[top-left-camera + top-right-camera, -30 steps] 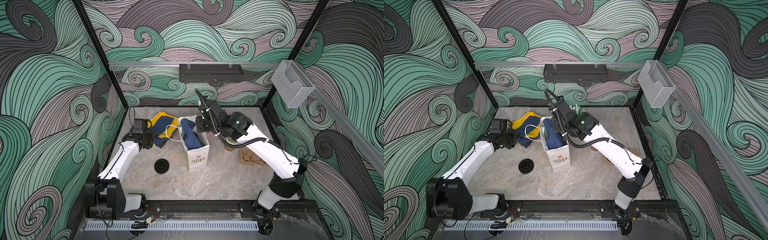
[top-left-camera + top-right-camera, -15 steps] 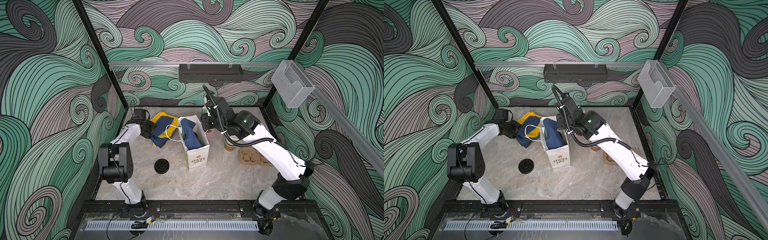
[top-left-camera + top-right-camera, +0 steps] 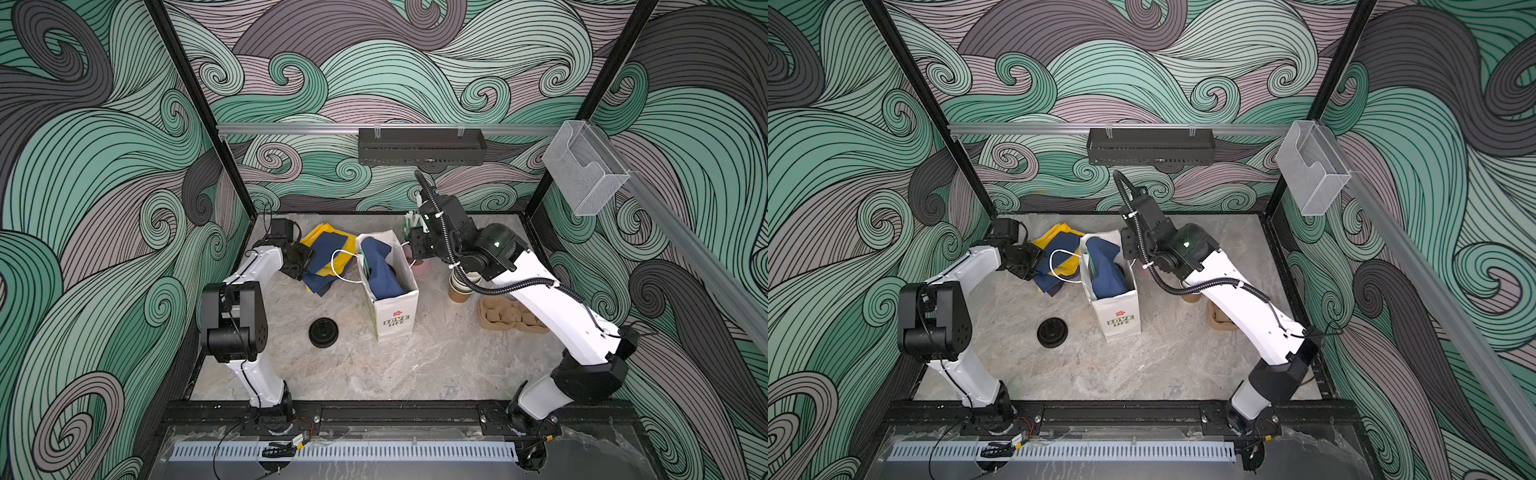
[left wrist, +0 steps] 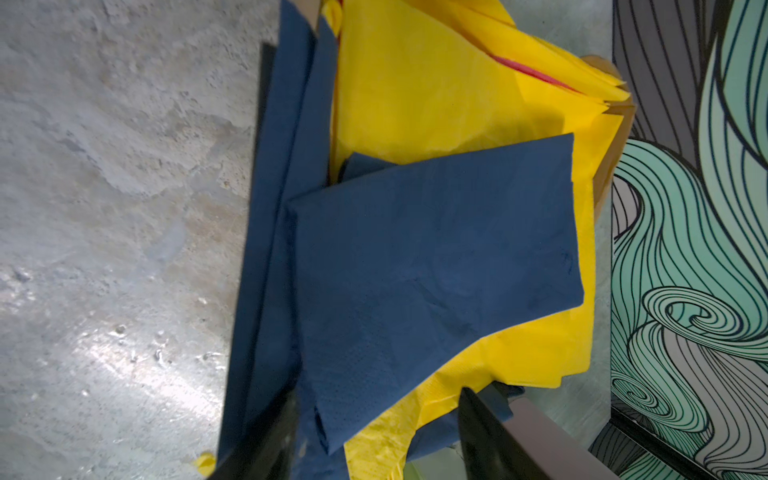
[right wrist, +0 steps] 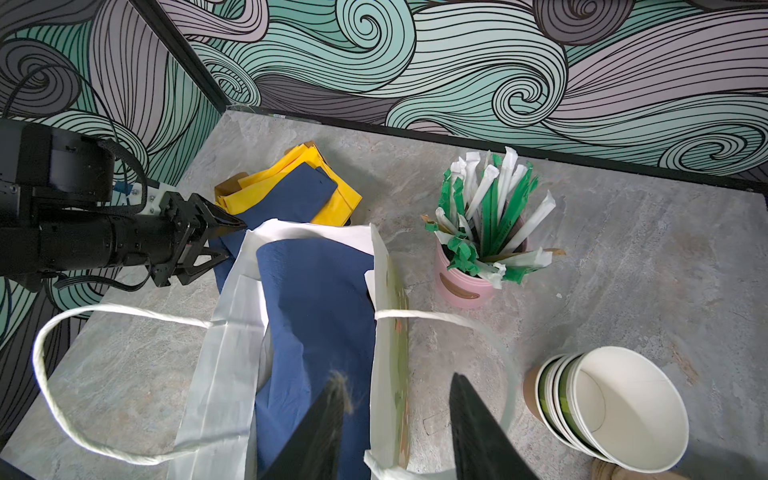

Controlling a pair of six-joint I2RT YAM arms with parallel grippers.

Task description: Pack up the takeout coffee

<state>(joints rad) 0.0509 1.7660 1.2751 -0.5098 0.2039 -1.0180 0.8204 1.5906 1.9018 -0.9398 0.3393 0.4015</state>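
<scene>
White paper bag [image 3: 395, 316] stands on the tabletop [image 3: 374, 374] with a blue napkin [image 5: 320, 299] stuffed inside. No lidded coffee cups in view; probably in the bag under the napkin, can't confirm. Left claw [image 5: 237, 240] is spread wide at the blue/yellow napkin pile [image 4: 436, 257], gripping nothing. Right claw [image 5: 397, 376] is spread too, hovering above the bag wall, empty. Looks like the napkin step. Next: pinch one sheet and bag it without tipping the bag.

Walls [image 3: 374, 75]: teal, mauve, grey swirls, black-lined. Worktop [image 3: 374, 374] mottled grey. Napkins [image 4: 436, 257] at left hand [image 5: 235, 241] navy and yellow; hand black. Paper bag [image 3: 395, 311] white, dark lettering, red mark. Straw cup [image 5: 461, 286] pink; straws [image 5: 490, 199] green, white. Stacked cups [image 5: 623, 399] green-banded, white inside. Lid [image 3: 323, 332] black.
</scene>
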